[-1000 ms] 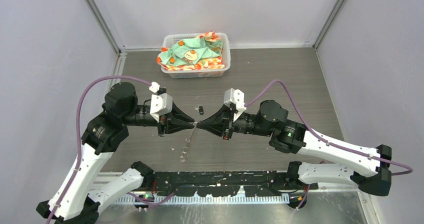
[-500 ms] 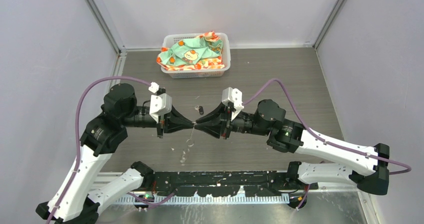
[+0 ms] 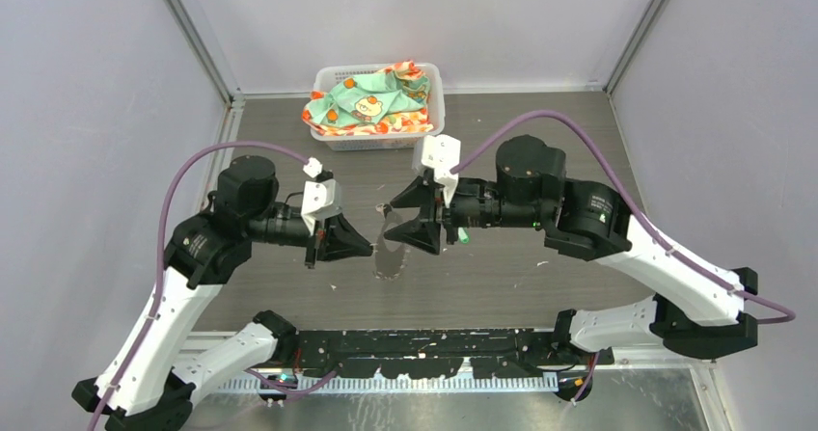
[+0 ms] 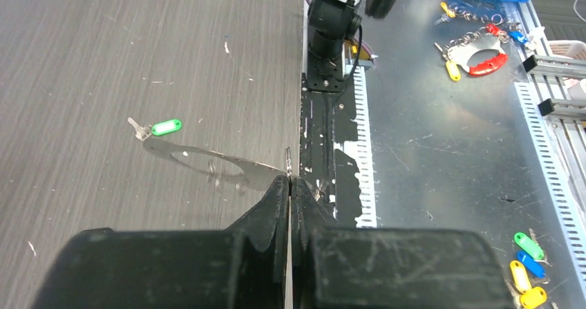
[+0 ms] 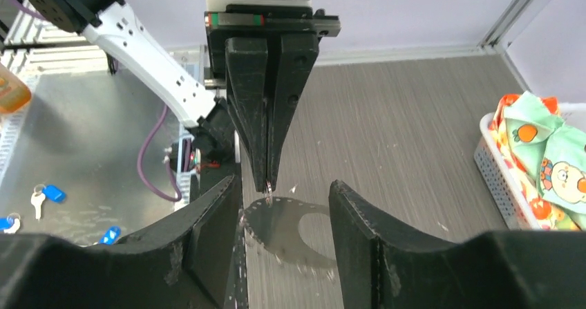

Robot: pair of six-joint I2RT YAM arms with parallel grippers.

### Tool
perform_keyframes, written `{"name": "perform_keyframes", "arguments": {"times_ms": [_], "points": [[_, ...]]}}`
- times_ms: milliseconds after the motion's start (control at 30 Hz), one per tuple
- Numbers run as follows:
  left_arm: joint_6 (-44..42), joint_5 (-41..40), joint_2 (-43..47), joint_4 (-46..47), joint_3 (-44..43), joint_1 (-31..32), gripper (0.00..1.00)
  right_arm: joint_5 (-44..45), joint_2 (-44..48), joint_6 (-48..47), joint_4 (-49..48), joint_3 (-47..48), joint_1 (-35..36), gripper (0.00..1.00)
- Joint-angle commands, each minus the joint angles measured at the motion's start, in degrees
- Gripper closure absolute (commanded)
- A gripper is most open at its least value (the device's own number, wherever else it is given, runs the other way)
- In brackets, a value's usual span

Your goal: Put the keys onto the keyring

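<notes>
Two pincers face each other high over the bench [image 3: 540, 132]. The left pincer [image 4: 289, 182] is clamped tight on the rim of the keyring [image 5: 275, 238], which hangs from its tips high above the wood. The right pincer [image 5: 285, 191] stands partly wide and empty just in front of them. The green key [image 4: 164, 126] lies unthreaded on the bench below the ring. The right arm would best take that key by its head and lead the hole to the ring's end.
</notes>
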State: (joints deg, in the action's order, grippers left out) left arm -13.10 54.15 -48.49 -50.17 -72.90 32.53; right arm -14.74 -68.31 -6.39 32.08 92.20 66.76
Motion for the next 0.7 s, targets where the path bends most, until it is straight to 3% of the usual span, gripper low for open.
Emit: {"name": "perform_keyframes", "arguments": {"times_ms": [0,667], "points": [[-2.4,2.81,-1.3,-3.21,-3.99,0.33,1.0,-1.8,-5.05,-3.59,15.78,6.76,0.23,0.46],[-2.57,3.02,-3.0,-5.29,-7.14,0.56,1.0,-7.84,-10.54,-3.72,10.4,8.5,0.25,0.58]]}}
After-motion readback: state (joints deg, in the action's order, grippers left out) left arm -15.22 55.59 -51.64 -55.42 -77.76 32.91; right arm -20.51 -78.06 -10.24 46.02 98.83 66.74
